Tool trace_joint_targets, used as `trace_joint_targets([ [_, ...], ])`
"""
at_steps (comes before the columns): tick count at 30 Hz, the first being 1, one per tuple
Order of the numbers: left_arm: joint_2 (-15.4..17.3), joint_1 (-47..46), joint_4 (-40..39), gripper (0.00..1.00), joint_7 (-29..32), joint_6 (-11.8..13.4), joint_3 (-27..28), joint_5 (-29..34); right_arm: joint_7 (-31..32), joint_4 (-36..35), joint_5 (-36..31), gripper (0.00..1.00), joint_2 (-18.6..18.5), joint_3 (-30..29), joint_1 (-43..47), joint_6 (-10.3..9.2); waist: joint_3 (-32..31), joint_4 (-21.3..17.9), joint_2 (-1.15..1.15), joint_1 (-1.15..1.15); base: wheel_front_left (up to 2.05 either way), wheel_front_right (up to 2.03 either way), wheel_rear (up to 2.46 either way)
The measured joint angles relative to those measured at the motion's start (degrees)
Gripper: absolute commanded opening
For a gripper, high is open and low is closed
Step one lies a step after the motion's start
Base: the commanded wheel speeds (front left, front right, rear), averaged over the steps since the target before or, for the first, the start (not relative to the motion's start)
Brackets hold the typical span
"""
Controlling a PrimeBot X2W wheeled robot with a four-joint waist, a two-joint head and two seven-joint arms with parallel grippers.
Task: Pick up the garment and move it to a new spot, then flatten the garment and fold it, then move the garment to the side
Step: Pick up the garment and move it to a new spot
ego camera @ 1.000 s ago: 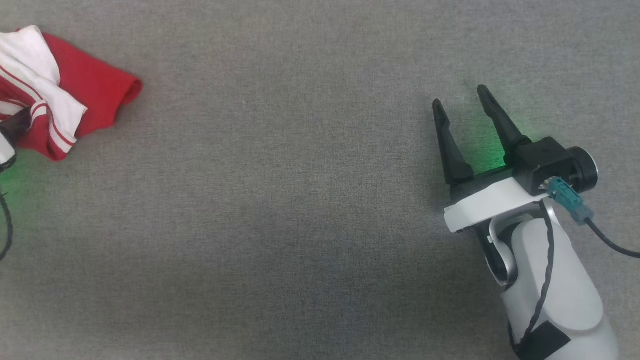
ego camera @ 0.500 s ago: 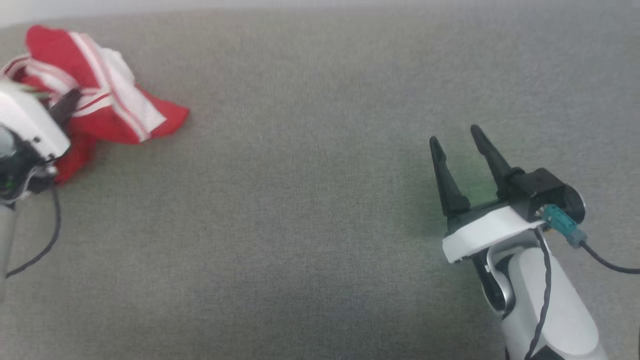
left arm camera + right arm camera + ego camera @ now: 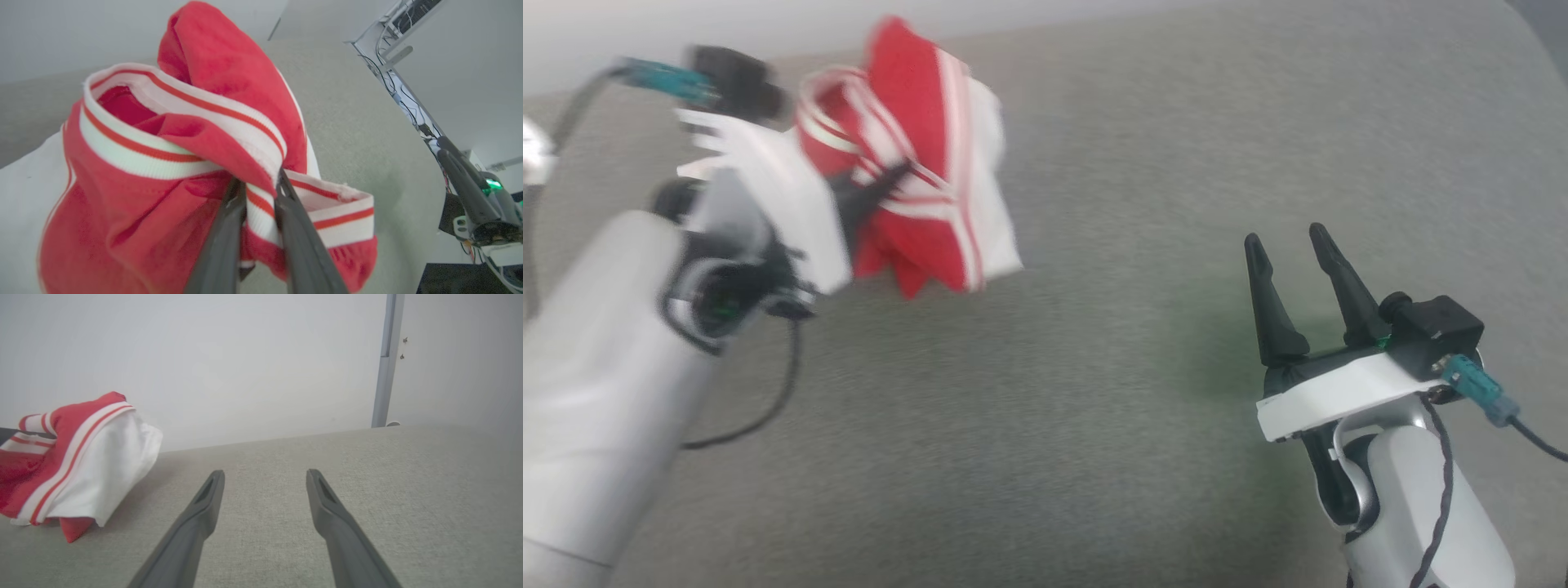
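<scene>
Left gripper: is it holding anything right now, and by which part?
The left gripper is shut on the jersey, pinching its striped white-and-red trim band; the rest is bunched up. The right gripper is open, holding nothing.

No words, numbers or signs can be read here. The parts of the bunched-up garment [image 3: 911, 98] that show have red and white stripes, but no letters or numbers can be made out on them.
</scene>
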Motion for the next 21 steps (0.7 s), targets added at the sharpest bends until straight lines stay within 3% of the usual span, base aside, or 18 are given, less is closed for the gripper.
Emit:
trace_joint_targets([
  [6, -5.1, -2.5, 2.0, 0.00, 3.1, 0.1, -4.6, 2.1, 0.0, -0.7, 4.2, 1.00, 0.0, 0.8, -0.3, 0.00, 3.1, -6.8, 0.00, 0.00, 0.00, 0.00, 0.00],
  [13, -9.9, -6.3, 4.8, 0.00, 2.2, 0.1, -3.8, -1.3, 0.0, -1.3, 7.7, 1.00, 0.0, 0.3, -0.1, 0.00, 6.6, -14.7, 0.00, 0.00, 0.00, 0.00, 0.00],
  [17, -10.7, -7.1, 4.8, 0.00, 2.0, 0.0, -2.7, -4.7, 0.0, -1.4, 8.7, 1.00, 0.0, 0.3, 0.3, 0.00, 7.9, -18.2, 0.00, 0.00, 0.00, 0.00, 0.00],
  [21, -8.1, -6.8, 8.0, 0.00, 2.5, 0.0, -4.5, -3.3, 0.0, -1.6, 9.6, 1.00, 0.0, 0.9, 0.5, 0.00, 8.8, -19.9, 0.00, 0.00, 0.00, 0.00, 0.00],
])
